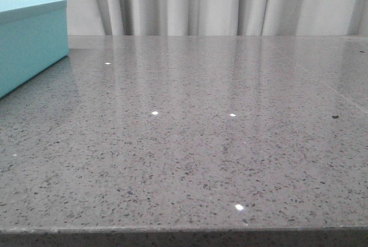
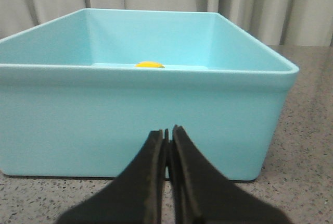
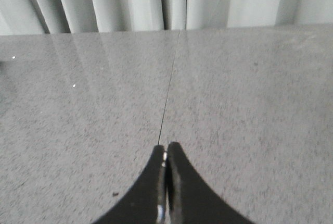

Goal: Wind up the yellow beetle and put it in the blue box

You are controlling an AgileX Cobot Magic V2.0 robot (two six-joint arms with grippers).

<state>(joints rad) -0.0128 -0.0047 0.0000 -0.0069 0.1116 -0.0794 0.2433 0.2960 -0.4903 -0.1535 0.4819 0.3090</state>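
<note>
The blue box (image 1: pixel 31 43) stands at the far left of the grey table in the front view. In the left wrist view the blue box (image 2: pixel 145 120) fills the frame, open at the top. Only the roof of the yellow beetle (image 2: pixel 150 64) shows inside it, above the near wall's rim. My left gripper (image 2: pixel 167 130) is shut and empty, just in front of the box's near wall. My right gripper (image 3: pixel 166 147) is shut and empty, high over bare table. Neither gripper shows in the front view.
The speckled grey stone table (image 1: pixel 195 143) has its front edge at the bottom of the front view. A thin seam (image 3: pixel 169 99) runs across the tabletop ahead of my right gripper. White curtains (image 1: pixel 218 3) hang behind the table.
</note>
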